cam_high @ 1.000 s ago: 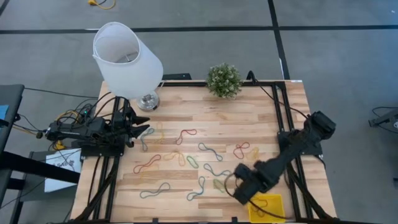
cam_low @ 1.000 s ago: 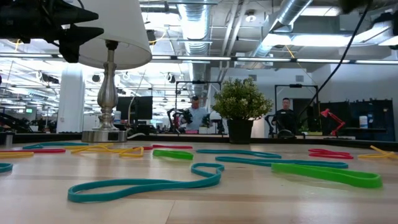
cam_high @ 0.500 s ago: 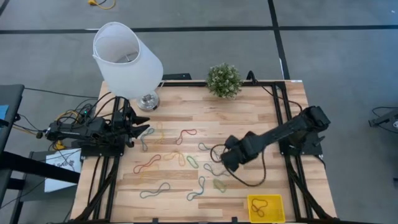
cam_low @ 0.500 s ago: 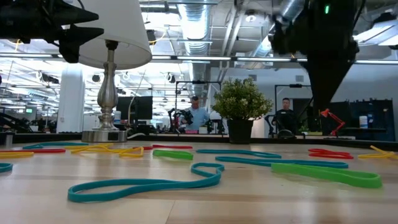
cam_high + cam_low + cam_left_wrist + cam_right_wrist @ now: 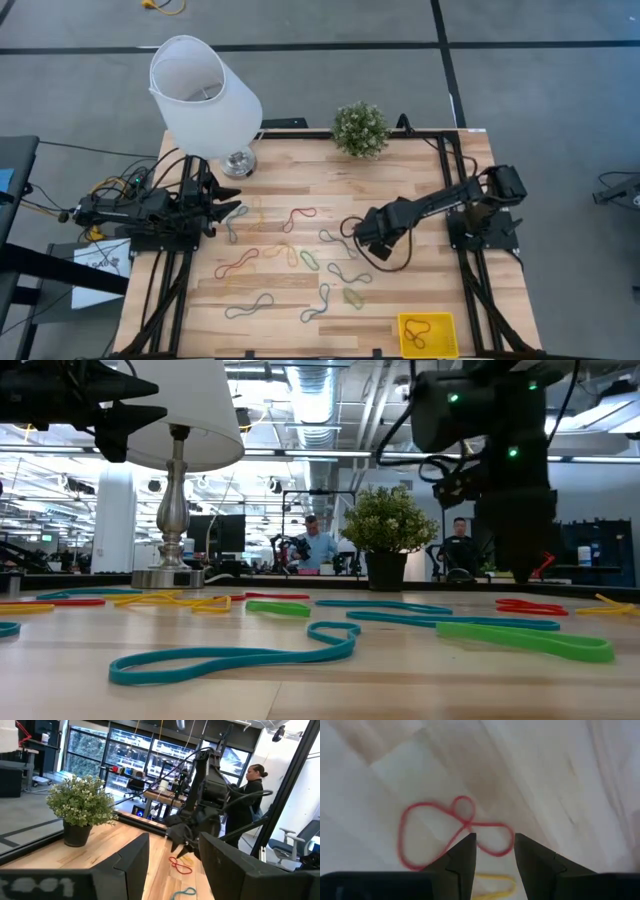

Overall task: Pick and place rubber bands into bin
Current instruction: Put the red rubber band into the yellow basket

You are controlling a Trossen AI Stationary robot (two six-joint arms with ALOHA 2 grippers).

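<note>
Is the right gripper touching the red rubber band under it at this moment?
Cannot tell. In the right wrist view the right gripper has its open fingertips framing the red rubber band, but neither contact nor gap shows plainly.

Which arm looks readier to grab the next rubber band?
The right: its gripper hangs open directly over a red rubber band, while the left gripper waits at the table's edge.

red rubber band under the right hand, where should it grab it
Grip the red rubber band at its twisted crossing, coming straight down from above. It lies flat on the table; the crossing bunches two strands between the open right hand fingers.
</note>
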